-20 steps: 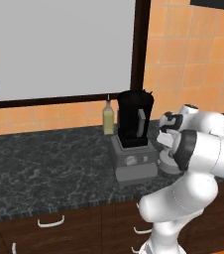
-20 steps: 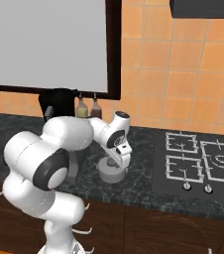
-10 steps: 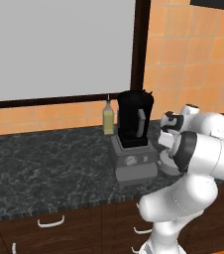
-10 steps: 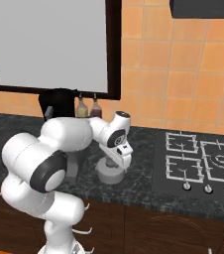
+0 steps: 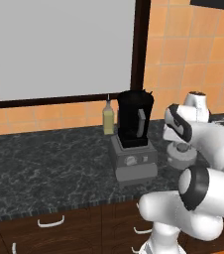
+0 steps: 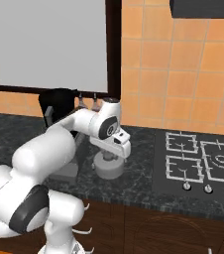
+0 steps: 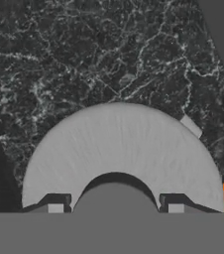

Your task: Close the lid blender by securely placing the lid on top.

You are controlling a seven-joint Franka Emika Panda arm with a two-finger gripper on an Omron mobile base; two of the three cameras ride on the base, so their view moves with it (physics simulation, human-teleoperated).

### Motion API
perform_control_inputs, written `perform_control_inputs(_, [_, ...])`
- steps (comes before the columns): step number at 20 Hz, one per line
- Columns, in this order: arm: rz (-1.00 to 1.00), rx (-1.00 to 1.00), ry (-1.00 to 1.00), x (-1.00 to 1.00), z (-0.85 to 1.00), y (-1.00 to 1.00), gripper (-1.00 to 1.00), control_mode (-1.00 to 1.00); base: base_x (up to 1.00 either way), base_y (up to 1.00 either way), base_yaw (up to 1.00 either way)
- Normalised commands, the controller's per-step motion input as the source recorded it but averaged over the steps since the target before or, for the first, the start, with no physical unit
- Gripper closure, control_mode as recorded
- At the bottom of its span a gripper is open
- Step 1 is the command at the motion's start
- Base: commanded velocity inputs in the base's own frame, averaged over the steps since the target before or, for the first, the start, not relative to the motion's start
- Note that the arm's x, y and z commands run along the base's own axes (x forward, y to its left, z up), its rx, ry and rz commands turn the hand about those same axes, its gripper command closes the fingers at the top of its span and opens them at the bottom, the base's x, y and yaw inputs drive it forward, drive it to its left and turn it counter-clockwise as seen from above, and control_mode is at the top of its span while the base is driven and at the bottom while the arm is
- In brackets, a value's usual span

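While we look down along our claw [image 7: 115,209], its two dark tips stand apart, one on each side of the small raised knob, right over the round flat grey lid [image 7: 121,149]; the tips are holding the knob, so we call the claw closed on it; the lid hangs just above the dark speckled stone counter [image 7: 74,54]; from the side, the lid [image 5: 181,155] is just beside the tall black blender jar on its boxy grey base [image 5: 134,141]; a slim yellowish bottle [image 5: 108,118] stands behind the blender; a black stove top [image 6: 203,163] is off to the right; the jar top looks open; we think the job has begun; carrying and pressing down are left.
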Motion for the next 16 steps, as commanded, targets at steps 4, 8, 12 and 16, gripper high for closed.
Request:
perform_control_inputs(4, [0.22, -0.09, -0.13, -0.21, 1.00, 0.03, 1.00, -1.00, 0.00, 0.00, 0.00])
perform_control_inputs(8, [0.19, -0.05, -0.16, -0.43, 1.00, 0.00, 1.00, -1.00, 0.00, 0.00, 0.00])
perform_control_inputs(12, [0.17, -0.08, -0.23, -0.51, 1.00, 0.00, 1.00, -1.00, 0.00, 0.00, 0.00])
perform_control_inputs(16, [0.20, -0.11, -0.27, -0.41, 1.00, 0.21, 1.00, -1.00, 0.00, 0.00, 0.00])
